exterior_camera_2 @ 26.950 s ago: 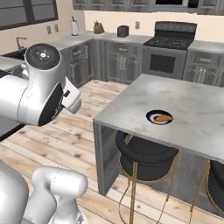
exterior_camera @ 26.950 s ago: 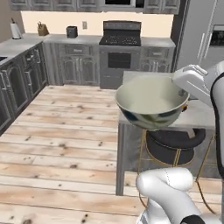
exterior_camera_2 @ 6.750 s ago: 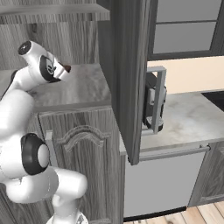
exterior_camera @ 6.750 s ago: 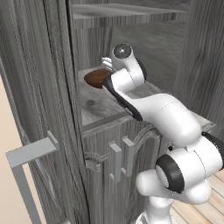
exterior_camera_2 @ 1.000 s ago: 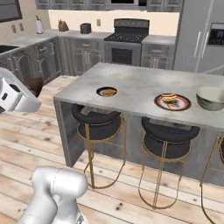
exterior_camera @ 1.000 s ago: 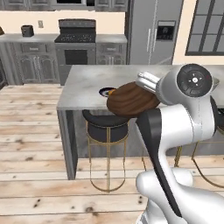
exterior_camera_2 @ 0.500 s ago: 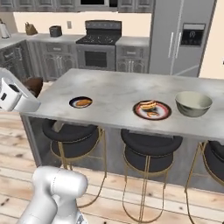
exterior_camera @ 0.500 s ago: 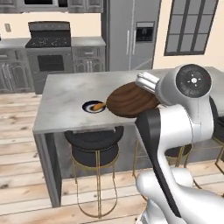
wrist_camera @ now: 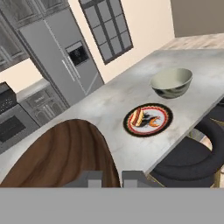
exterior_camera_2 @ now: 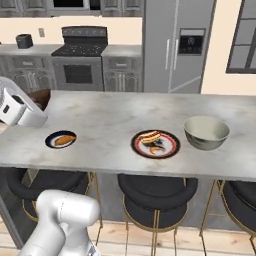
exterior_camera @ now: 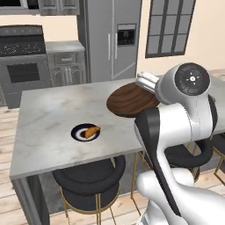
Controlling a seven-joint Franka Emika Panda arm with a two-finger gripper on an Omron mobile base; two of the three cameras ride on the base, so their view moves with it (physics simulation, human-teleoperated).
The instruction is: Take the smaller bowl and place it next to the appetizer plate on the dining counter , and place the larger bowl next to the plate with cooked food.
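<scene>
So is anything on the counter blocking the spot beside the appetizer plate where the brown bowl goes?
Nothing visible does. The smaller bowl is held above the dining counter, and bare marble surrounds the appetizer plate.

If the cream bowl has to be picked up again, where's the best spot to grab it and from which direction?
Probably its rim, from straight above. The cream bowl sits upright and open on the counter, so one finger can drop inside and one outside the thin wall. Its deep rounded sides would likely slip from a side pinch. Take the rim edge away from the food plate, which lies close beside it.
</scene>
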